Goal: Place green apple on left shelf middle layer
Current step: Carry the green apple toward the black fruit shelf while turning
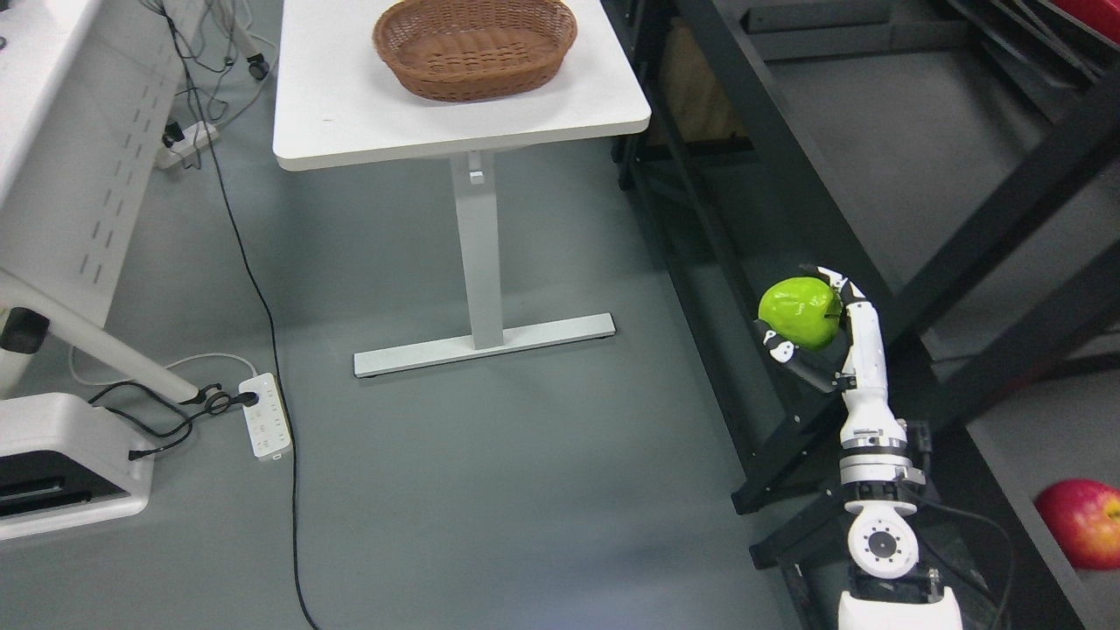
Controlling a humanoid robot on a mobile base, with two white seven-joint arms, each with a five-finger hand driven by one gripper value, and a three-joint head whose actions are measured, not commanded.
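Observation:
A shiny green apple (798, 311) is held in my right hand (818, 325), whose arm comes up from the bottom edge right of the middle. The fingers (847, 293) curl round the apple's right side and the thumb sits under its left. The hand holds the apple in the air in front of the black metal shelf frame (787, 166) on the right. Grey shelf boards (919, 149) lie behind the frame. My left arm is out of view.
A white table (350, 105) with a brown wicker basket (475, 45) stands at the top middle. A red apple (1083, 522) lies on a shelf board at the lower right. A power strip (265, 415) and cables lie on the grey floor at left.

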